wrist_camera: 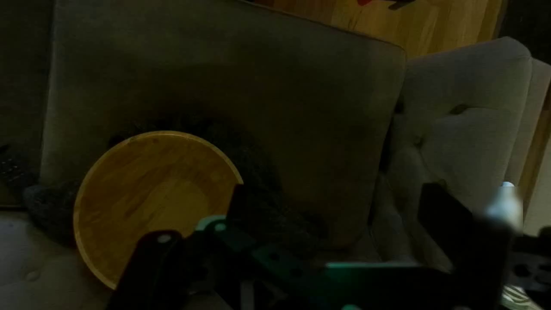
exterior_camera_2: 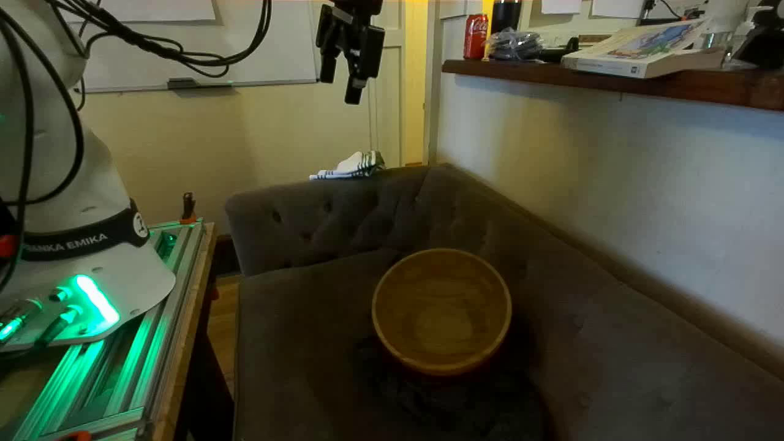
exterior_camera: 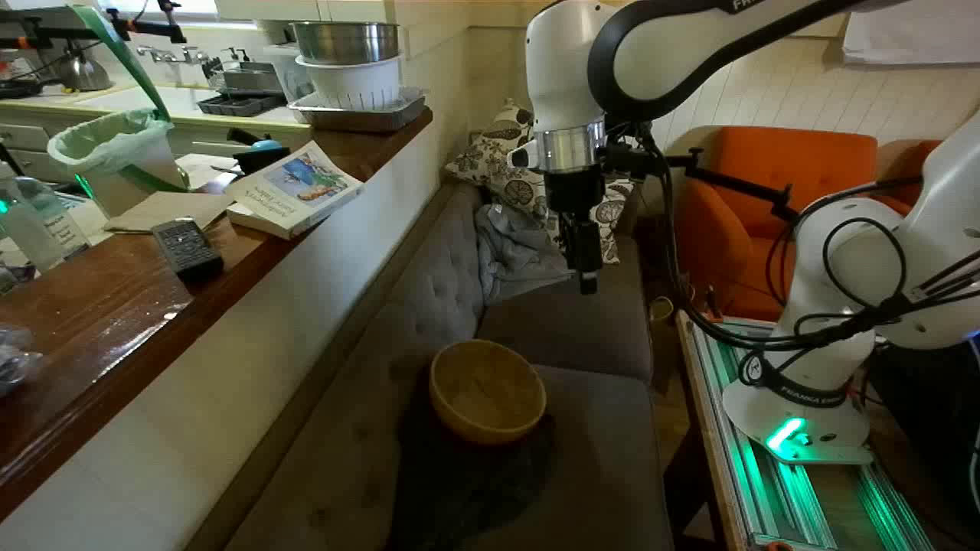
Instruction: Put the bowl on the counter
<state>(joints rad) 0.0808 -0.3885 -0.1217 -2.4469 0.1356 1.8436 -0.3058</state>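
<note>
The light tan wooden bowl (exterior_camera: 490, 394) sits open side up on a dark cloth on the sofa seat. It also shows in an exterior view (exterior_camera_2: 441, 312) and at the lower left of the wrist view (wrist_camera: 155, 189), partly covered by a gripper finger. The counter (exterior_camera: 115, 329) is a long glossy brown wooden top above a pale wall, higher than the sofa; its edge also shows in an exterior view (exterior_camera_2: 520, 70). My gripper (wrist_camera: 335, 189) is open and empty. In both exterior views the gripper (exterior_camera: 586, 268) (exterior_camera_2: 342, 79) hangs well above the bowl, apart from it.
A thick book (exterior_camera: 295, 191), a black remote (exterior_camera: 187, 249) and a stack with a metal pot (exterior_camera: 348, 42) stand on the counter. A red can (exterior_camera_2: 475, 37) stands near its end. The tufted sofa backrest (exterior_camera: 413, 306) runs along the wall. Pillows lie behind.
</note>
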